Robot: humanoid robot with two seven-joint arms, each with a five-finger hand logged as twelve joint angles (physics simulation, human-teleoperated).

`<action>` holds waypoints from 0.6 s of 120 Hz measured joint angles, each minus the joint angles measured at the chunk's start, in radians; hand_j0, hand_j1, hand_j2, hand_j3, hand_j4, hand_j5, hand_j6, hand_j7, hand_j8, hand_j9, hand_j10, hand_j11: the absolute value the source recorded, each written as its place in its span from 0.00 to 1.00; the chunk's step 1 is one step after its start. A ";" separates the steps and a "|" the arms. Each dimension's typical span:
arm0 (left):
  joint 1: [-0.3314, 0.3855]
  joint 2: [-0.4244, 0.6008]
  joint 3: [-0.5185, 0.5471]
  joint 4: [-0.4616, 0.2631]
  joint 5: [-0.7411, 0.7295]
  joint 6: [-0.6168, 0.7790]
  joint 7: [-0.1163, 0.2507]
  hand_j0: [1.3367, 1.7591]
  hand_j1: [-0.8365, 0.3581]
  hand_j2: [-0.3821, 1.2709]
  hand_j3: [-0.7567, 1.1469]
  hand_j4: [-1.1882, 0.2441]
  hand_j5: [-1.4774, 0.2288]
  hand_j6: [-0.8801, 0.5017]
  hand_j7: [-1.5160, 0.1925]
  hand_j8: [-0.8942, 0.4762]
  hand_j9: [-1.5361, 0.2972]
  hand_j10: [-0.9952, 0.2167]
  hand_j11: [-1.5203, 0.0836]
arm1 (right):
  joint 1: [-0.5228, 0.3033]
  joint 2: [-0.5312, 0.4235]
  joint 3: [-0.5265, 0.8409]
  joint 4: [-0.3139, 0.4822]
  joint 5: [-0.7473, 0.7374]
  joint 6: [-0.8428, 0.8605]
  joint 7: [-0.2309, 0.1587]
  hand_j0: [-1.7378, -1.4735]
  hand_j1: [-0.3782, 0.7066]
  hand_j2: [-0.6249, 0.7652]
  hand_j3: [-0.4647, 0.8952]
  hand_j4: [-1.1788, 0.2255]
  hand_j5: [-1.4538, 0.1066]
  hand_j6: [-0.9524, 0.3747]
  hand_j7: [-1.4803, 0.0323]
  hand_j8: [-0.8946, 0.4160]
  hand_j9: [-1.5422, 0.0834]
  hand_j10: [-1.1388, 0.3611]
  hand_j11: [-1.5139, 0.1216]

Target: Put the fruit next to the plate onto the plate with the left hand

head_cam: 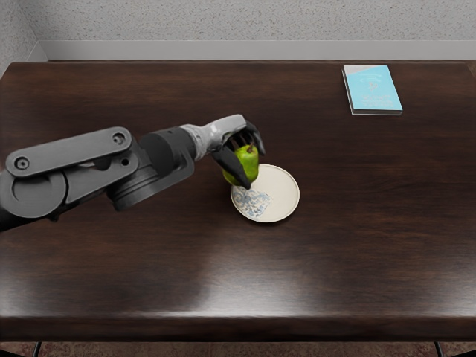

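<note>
Got a green pear (245,163) gripped in the left hand (232,146), with fingers (242,139) curled tight around it. Hanging right over the left edge of the white plate (283,190), mid worktop (149,282). Can't tell whether touching the plate or not. Also spotted: light-blue book (372,89) lying flat, far right corner.

The left arm (74,171) comes in from the left edge and stretches rightward across the view. The left hand (236,147) tilts downward at the wrist, its dark fingers (239,138) curled around a pear (248,161).
</note>
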 joint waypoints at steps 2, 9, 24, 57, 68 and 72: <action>0.000 -0.002 0.002 0.001 0.000 0.000 0.000 0.75 0.52 0.45 0.40 0.37 0.29 0.28 0.33 0.39 0.31 0.43 0.36 | 0.000 0.000 0.000 0.000 0.000 0.000 0.000 0.30 0.03 0.45 0.34 0.84 0.93 0.72 0.98 0.68 0.95 0.76 0.93; -0.001 -0.013 0.009 0.005 0.000 -0.001 0.000 0.75 0.52 0.47 0.40 0.36 0.29 0.27 0.33 0.38 0.31 0.42 0.37 | 0.000 0.000 0.000 0.000 0.000 0.000 0.000 0.30 0.03 0.45 0.34 0.84 0.93 0.72 0.98 0.68 0.95 0.76 0.93; -0.002 -0.055 0.025 0.019 -0.003 -0.002 0.000 0.75 0.47 0.54 0.40 0.36 0.29 0.28 0.33 0.40 0.32 0.44 0.36 | 0.000 0.000 0.000 0.000 0.000 0.000 0.000 0.30 0.03 0.45 0.34 0.84 0.93 0.72 0.98 0.68 0.95 0.76 0.93; -0.006 -0.083 0.008 0.043 0.001 0.000 -0.001 0.76 0.69 0.37 0.40 0.56 0.54 0.43 0.57 0.50 0.54 0.60 0.61 | 0.000 0.000 0.000 0.000 0.000 0.000 0.000 0.30 0.03 0.45 0.34 0.84 0.93 0.72 0.98 0.68 0.95 0.76 0.93; -0.011 -0.064 -0.040 0.044 -0.028 -0.013 -0.001 0.76 0.79 0.32 0.40 0.65 0.65 0.50 0.68 0.55 0.64 0.67 0.73 | 0.001 0.000 0.000 0.000 0.000 0.000 0.000 0.30 0.03 0.45 0.34 0.84 0.93 0.72 0.98 0.68 0.95 0.76 0.93; -0.008 -0.026 -0.071 0.045 -0.069 -0.050 -0.001 0.76 0.82 0.31 0.40 0.68 0.68 0.52 0.71 0.56 0.67 0.69 0.76 | 0.001 0.000 0.000 0.000 0.000 0.000 0.000 0.30 0.03 0.45 0.34 0.84 0.93 0.72 0.98 0.68 0.95 0.76 0.93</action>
